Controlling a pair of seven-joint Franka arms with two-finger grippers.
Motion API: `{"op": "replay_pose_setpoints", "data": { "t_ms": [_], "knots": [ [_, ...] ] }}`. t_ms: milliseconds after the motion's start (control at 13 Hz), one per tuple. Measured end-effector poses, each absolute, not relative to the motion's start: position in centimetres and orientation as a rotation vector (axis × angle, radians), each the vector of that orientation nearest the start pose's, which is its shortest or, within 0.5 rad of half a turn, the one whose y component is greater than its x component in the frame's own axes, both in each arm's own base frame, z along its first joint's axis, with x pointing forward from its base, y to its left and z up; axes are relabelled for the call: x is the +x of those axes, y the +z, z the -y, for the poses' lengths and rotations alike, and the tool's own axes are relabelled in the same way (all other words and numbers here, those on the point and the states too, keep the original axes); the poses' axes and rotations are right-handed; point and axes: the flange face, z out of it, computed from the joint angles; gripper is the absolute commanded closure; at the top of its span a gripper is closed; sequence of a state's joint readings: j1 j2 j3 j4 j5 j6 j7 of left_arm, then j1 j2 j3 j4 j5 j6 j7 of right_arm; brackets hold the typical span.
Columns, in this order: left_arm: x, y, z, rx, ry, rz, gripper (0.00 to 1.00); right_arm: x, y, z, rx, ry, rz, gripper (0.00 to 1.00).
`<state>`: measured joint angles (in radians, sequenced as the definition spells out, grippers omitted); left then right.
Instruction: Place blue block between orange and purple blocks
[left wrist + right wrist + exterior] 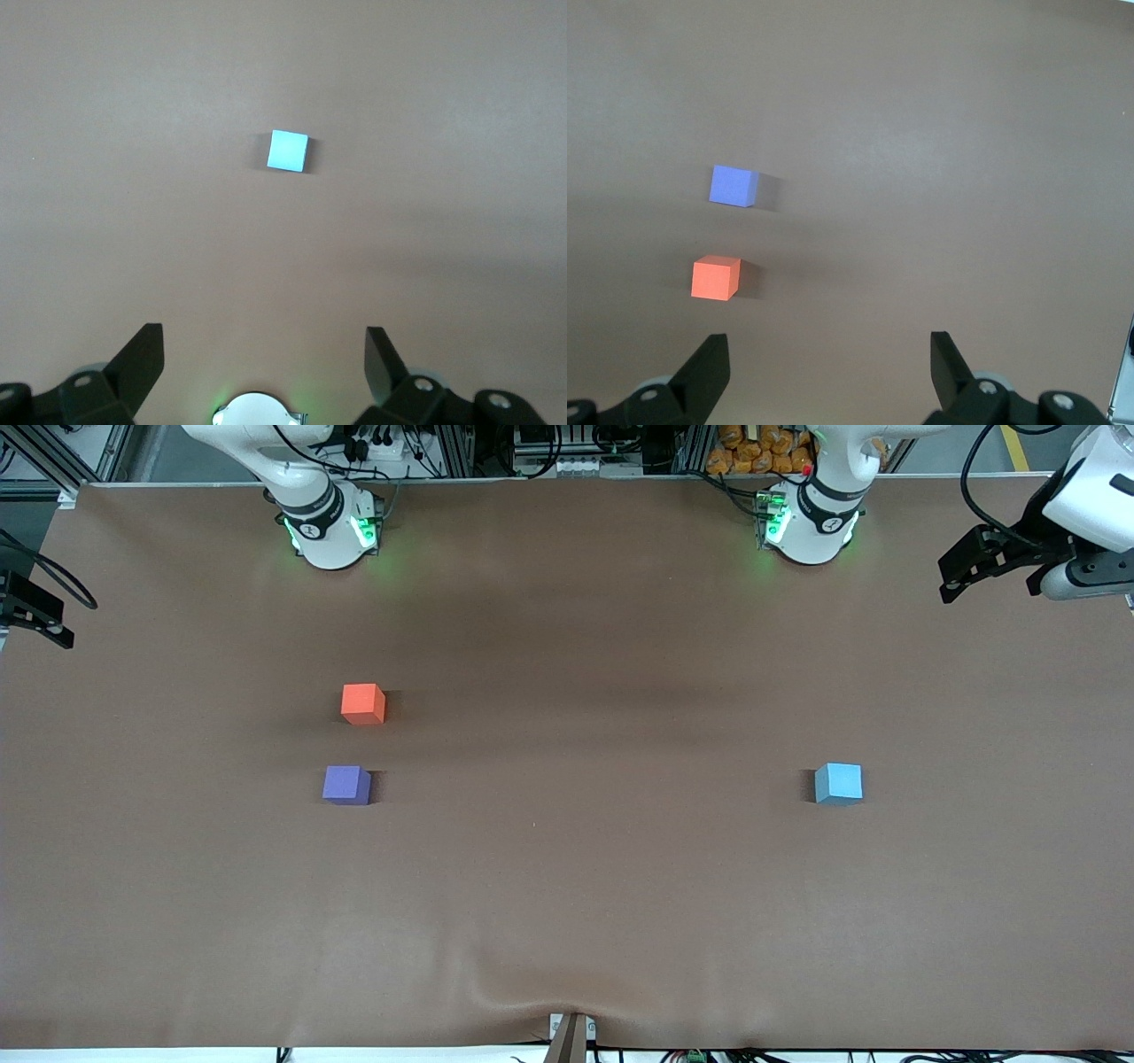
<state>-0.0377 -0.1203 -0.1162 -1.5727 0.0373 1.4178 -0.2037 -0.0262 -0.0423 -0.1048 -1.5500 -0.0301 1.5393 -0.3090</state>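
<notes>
Brown table [567, 886], no writing to read. Orange block [363, 704] and purple block [346, 785] sit close together toward the right arm's end, purple nearer the camera. Blue block [838, 784] lies well apart, toward the left arm's end. Left gripper [264, 354] hangs wide, empty, above the table; right gripper [829, 359] likewise.

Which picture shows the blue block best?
The left wrist view: the blue block sits alone mid-frame, unobstructed, ahead of the open left pincer. The front view shows it smaller, toward the left arm's end. The right wrist view misses it.
</notes>
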Motion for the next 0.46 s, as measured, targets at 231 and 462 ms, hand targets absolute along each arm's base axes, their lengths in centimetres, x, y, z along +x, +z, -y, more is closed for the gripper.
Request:
{"op": "replay_pose_setpoints", "data": {
  "t_ms": [231, 462],
  "knots": [
    [49.46, 67.34, 7.06, -3.084, 0.047, 0.085, 0.0, 53.36, 65.25, 7.3, -3.16, -0.033, 0.286, 0.0],
    [49.53, 67.66, 7.01, -3.086, 0.035, 0.087, 0.0, 53.38, 65.22, 7.05, -3.159, -0.032, 0.293, 0.0]
  ]
}}
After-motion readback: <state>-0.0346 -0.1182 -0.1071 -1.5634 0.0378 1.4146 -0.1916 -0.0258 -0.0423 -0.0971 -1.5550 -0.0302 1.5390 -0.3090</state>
